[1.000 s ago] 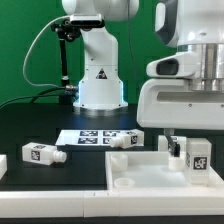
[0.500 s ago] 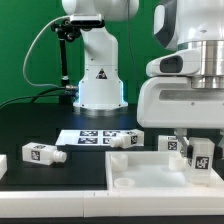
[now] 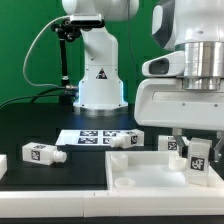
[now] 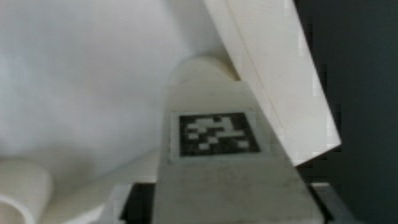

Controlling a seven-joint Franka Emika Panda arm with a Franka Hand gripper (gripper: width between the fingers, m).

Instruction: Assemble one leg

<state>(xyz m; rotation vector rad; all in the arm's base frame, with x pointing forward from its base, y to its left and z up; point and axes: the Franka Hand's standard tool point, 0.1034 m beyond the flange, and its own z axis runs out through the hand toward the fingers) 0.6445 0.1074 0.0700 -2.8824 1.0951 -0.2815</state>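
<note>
While in hand [image 3: 198,166], leg [image 3: 198,156] white, tagged, seemingly upright.

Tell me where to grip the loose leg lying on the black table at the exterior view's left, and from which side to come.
Grip the leg across its blocky tagged body, not the narrow round stub that points toward the exterior view's right. It lies flat on the black table with open space around it, so coming straight down from above looks best, fingers closing on the two long flat side faces. The gripper seems to be holding another leg already.
</note>
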